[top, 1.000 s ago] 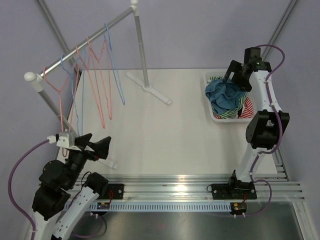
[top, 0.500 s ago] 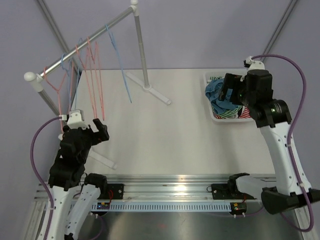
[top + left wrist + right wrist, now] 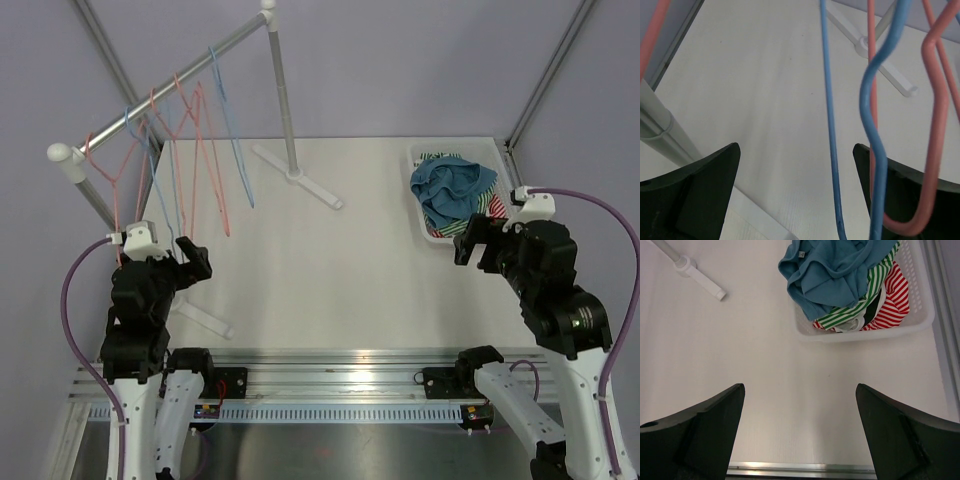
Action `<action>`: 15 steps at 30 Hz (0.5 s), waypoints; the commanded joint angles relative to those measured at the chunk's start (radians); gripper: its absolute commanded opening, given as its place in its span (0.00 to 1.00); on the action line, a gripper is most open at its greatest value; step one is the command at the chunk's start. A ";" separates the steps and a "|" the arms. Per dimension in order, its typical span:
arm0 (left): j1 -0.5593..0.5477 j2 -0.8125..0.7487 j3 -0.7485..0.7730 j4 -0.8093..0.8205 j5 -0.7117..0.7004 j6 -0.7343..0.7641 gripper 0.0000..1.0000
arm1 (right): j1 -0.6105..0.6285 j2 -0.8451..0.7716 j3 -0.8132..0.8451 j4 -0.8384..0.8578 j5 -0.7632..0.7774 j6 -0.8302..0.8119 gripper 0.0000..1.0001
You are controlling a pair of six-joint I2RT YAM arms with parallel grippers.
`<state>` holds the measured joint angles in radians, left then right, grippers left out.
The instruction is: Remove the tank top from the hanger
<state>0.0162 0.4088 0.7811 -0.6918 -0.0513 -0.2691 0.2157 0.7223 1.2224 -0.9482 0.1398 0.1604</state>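
Several bare pink hangers (image 3: 205,150) and blue hangers (image 3: 232,140) dangle from the slanted rail (image 3: 170,95) at the far left; none carries a garment. A blue garment (image 3: 455,182) lies on top of the pile in the white basket (image 3: 413,195) and also shows in the right wrist view (image 3: 835,270). I cannot tell whether it is the tank top. My left gripper (image 3: 195,262) is open and empty, just below the hangers. A blue hanger wire (image 3: 831,125) and a pink one (image 3: 935,100) hang in front of its jaws. My right gripper (image 3: 478,243) is open and empty, on the near side of the basket.
The rack's upright and crossed foot (image 3: 300,180) stand at the back middle; a second foot (image 3: 200,318) lies by my left arm. The basket (image 3: 860,332) also holds green-striped (image 3: 855,307) and red-striped (image 3: 890,305) clothes. A metal rail (image 3: 350,375) runs along the table's near edge.
My right arm has pulled back from over the basket to its near side, its gripper empty. My left gripper has moved down under the hangers. The hangers have swung.
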 commanded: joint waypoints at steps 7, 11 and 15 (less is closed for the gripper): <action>-0.050 -0.091 -0.013 0.057 0.073 0.022 0.99 | 0.004 -0.069 -0.112 0.101 0.017 0.002 0.99; -0.071 -0.093 -0.016 0.060 0.073 0.021 0.99 | 0.004 -0.054 -0.126 0.101 0.006 0.007 0.99; -0.079 -0.097 -0.016 0.057 0.061 0.018 0.99 | 0.004 -0.050 -0.138 0.106 0.012 0.010 0.99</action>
<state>-0.0566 0.3222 0.7742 -0.6796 -0.0036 -0.2611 0.2161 0.6689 1.0908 -0.9005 0.1398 0.1612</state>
